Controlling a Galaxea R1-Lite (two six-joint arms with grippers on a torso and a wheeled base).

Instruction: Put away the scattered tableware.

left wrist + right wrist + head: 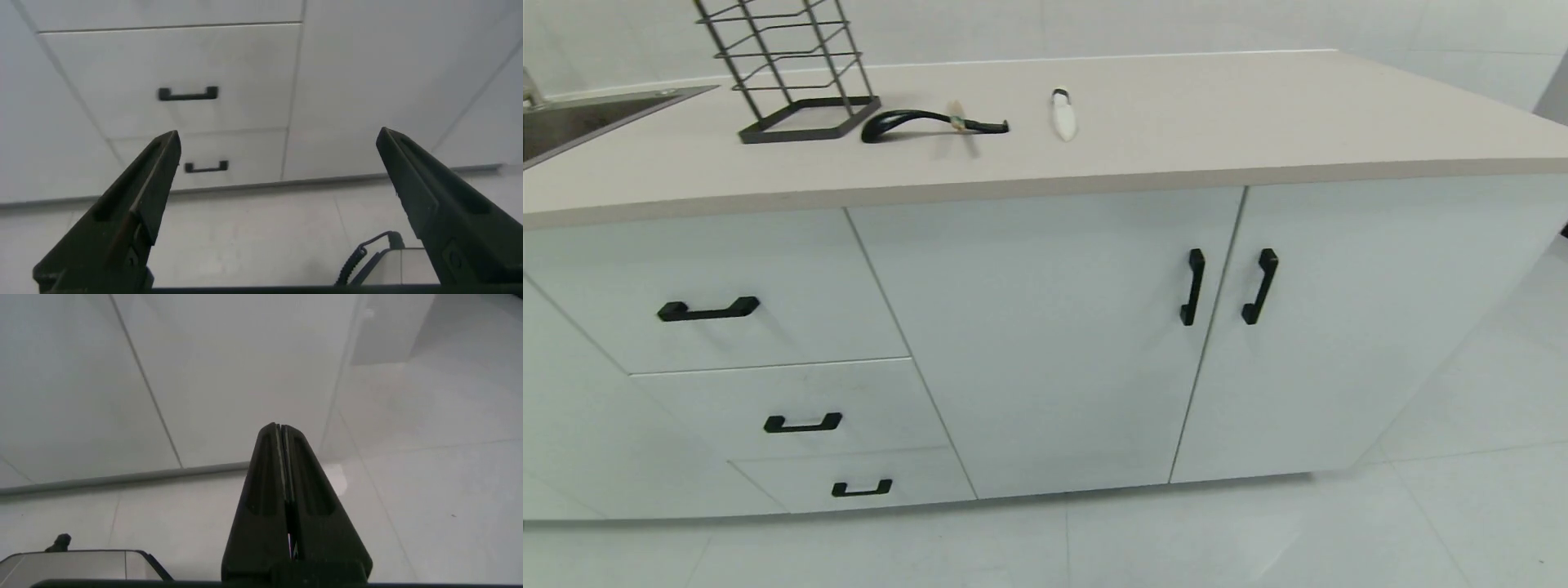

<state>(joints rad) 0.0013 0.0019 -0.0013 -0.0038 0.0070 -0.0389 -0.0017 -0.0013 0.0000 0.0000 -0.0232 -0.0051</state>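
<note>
On the beige countertop (1217,106) lies a black curved ladle (907,124) with a pale wooden utensil (964,129) crossing its handle. A small white utensil with a black end (1063,114) rests to their right. A dark wire rack (788,73) stands left of them. My left gripper (278,147) hangs low in front of the lower drawers, open with nothing between its fingers. My right gripper (282,434) is shut and empty, low over the floor by the cabinet base.
A steel sink (580,118) is set in the counter's far left. Below are three drawers with black handles (709,309) and two cabinet doors with vertical handles (1192,286). Pale tiled floor (1462,506) stretches before the cabinet and to its right.
</note>
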